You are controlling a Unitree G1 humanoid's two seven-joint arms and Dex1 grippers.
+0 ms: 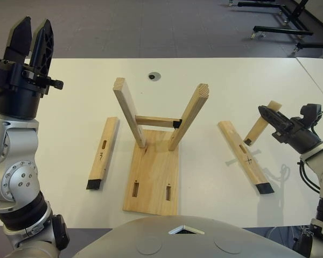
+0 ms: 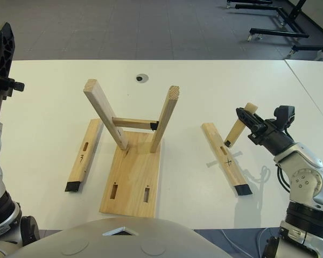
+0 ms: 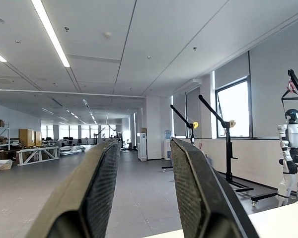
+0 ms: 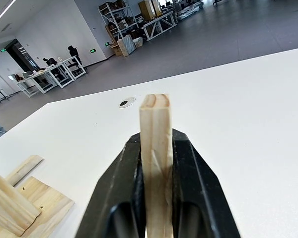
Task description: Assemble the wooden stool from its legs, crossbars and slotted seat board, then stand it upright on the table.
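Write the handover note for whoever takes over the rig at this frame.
Left gripper: open, empty, raised at the left.
Right gripper: shut on the second crossbar, tilted above the table beside the right loose leg.
Done: seat board lies flat; left fitted leg and right fitted leg stand in its far end, joined by the first crossbar.
Left: fit the right loose leg, left loose leg and held crossbar, then stand the stool upright.
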